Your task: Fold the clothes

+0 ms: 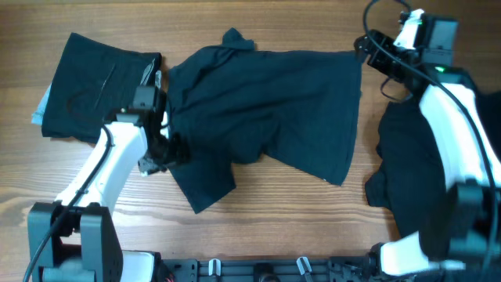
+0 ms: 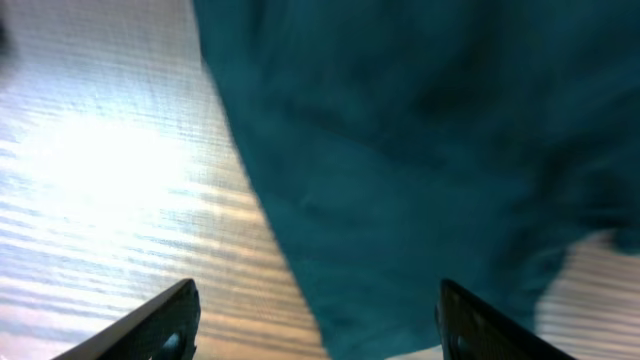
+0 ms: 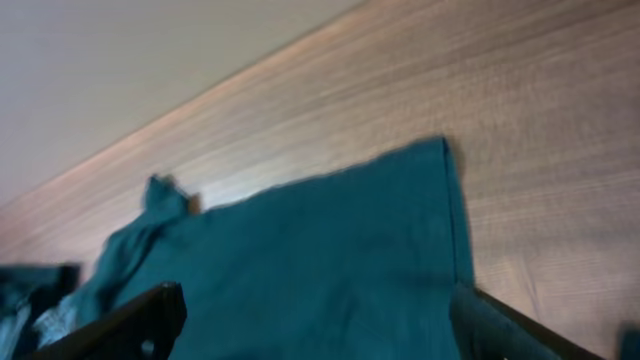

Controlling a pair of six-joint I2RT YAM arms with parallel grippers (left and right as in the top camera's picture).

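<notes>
A large dark garment (image 1: 266, 102) of the clothes lies spread and rumpled across the middle of the wooden table (image 1: 258, 207). A second dark garment (image 1: 94, 86) lies folded at the far left. A third (image 1: 415, 164) lies heaped at the right under my right arm. My left gripper (image 1: 167, 149) sits at the spread garment's left edge. In the left wrist view it (image 2: 318, 340) is open, with the cloth's edge (image 2: 400, 150) lying on the wood between its fingers. My right gripper (image 1: 365, 48) hovers at the garment's far right corner (image 3: 440, 150). It (image 3: 320, 340) is open over the cloth (image 3: 300, 260), holding nothing.
A pale blue-white edge (image 1: 41, 106) shows under the folded garment at the left. The spread garment's sleeve (image 1: 200, 184) reaches toward the near side. The arm bases (image 1: 258, 270) line the near edge of the table.
</notes>
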